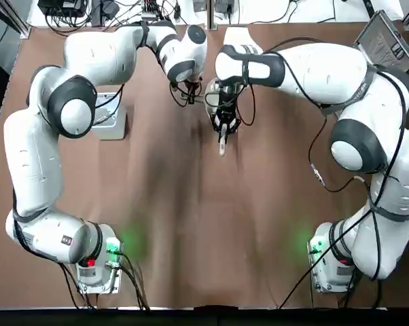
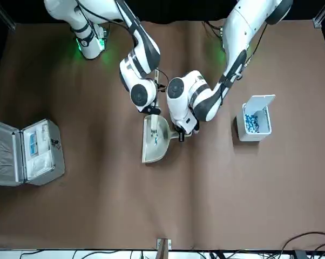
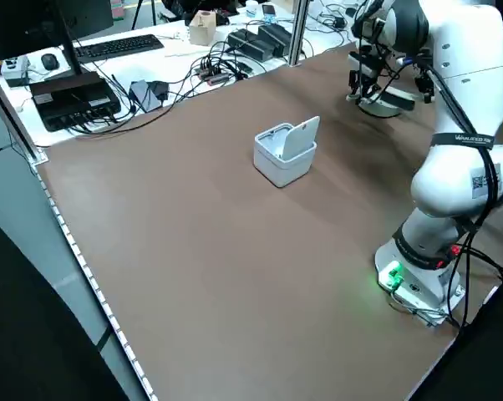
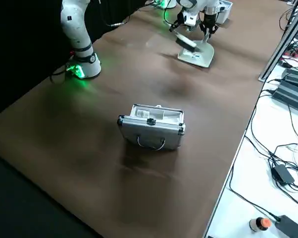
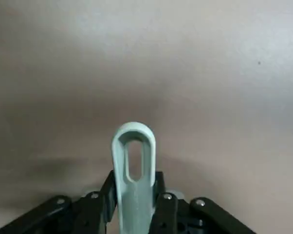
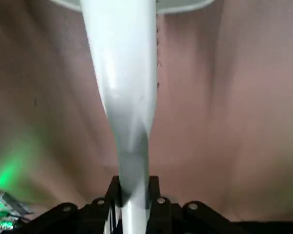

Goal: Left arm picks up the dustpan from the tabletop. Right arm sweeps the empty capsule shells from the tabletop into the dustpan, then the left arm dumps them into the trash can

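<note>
“While the right gripper (image 6: 135,181) is over the middle of the table (image 2: 108,210), what do its fingers hold?”

“They are clamped on the brush (image 6: 124,73). Its head is at the dustpan (image 2: 150,150); contact between the two I cannot confirm.”

“And the left gripper (image 5: 135,176)?”

“Beside the pan, fingers closed firmly on its handle (image 5: 136,209). The looped end sticks out past them.”

“The capsule shells?”

“Pale blue specks (image 2: 156,139) show within the pan's outline. I judge the sweeping nearly complete, though I cannot tell whether any shells lie hidden.”

“Which relation governs the next move?”

“The bin (image 2: 250,137) is well out on the left arm's side, lid up. The left gripper is nearer to it than the right, and sits between scoop and bin. The handle runs outward toward the bin's side, so the scoop trails on the far side.”

“Finding?”

“Once the brush is clear, the left arm should carry the pan level, then bring the scoop over the opening. Early tilting could spill shells.”
</note>
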{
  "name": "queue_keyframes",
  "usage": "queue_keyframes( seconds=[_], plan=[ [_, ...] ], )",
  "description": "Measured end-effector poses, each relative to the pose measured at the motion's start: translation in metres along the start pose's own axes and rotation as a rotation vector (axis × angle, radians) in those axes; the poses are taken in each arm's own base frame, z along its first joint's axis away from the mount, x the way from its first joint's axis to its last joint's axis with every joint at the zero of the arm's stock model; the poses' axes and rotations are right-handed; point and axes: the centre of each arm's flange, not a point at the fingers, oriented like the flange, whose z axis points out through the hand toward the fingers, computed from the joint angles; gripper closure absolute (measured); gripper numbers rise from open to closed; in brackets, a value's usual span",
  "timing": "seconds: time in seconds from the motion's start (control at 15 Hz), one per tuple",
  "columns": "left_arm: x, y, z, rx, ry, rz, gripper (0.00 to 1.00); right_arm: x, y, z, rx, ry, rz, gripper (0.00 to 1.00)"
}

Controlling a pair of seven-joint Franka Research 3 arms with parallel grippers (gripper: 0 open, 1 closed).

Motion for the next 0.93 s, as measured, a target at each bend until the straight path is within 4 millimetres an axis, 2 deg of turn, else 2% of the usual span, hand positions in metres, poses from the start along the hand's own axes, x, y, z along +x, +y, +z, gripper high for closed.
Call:
queue_keyframes(
  seconds=[0.33,0.53,0.73,0.93],
  plan=[
    [0.007,0.013,-0.002,-0.024,-0.046,-0.02,0.67,0.007,0.021,-0.053,-0.02,-0.055,0.011,0.74],
    [0.012,0.018,-0.005,-0.021,-0.064,-0.007,0.67,0.018,0.039,-0.07,-0.052,-0.044,0.029,0.74],
    [0.023,0.03,-0.011,-0.001,-0.102,-0.002,0.67,0.03,0.065,-0.088,-0.096,-0.024,0.056,0.74],
    [0.042,0.046,-0.024,0.003,-0.145,-0.002,0.67,0.042,0.101,-0.119,-0.096,-0.011,0.073,0.74]
  ],
)
